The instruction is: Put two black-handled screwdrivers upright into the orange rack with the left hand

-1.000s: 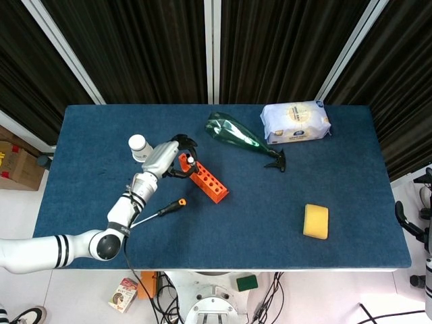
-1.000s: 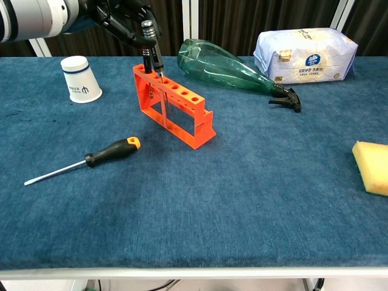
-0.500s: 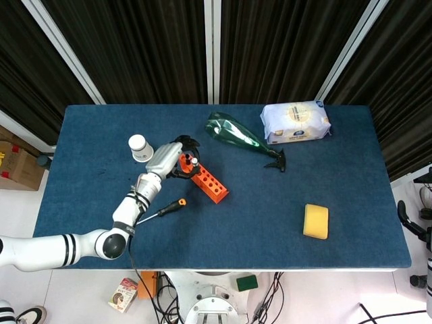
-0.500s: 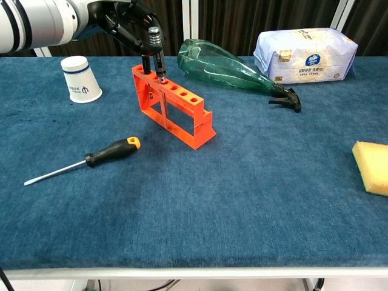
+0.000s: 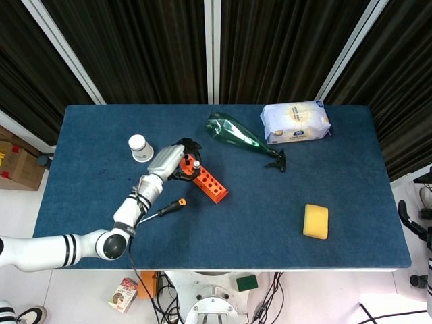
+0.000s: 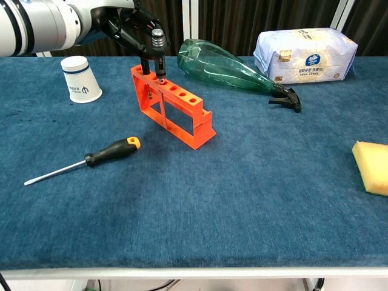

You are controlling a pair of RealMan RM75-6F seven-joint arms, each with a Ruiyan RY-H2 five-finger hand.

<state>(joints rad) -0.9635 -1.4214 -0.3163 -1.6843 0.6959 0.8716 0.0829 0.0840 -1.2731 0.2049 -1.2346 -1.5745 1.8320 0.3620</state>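
Note:
The orange rack (image 6: 174,113) (image 5: 208,181) stands on the blue table, its row of holes facing up. My left hand (image 6: 128,25) (image 5: 173,163) is over the rack's far left end and grips a black-handled screwdriver (image 6: 159,53) upright, with its lower part at one of the end holes. How deep the shaft sits is hidden. A second screwdriver (image 6: 110,151) (image 5: 164,210), black-handled with an orange butt, lies flat on the table in front of the rack, shaft pointing left. The right hand shows at the head view's right edge.
A white paper cup (image 6: 80,79) stands left of the rack. A green bottle with a black trigger (image 6: 225,66) lies on its side behind it. A pack of wipes (image 6: 306,56) sits at the back right, a yellow sponge (image 6: 371,167) near the right edge.
My left hand has shifted slightly right and down with the screwdriver, bringing it lower onto the rack's end hole. The screwdriver on the table has not moved.

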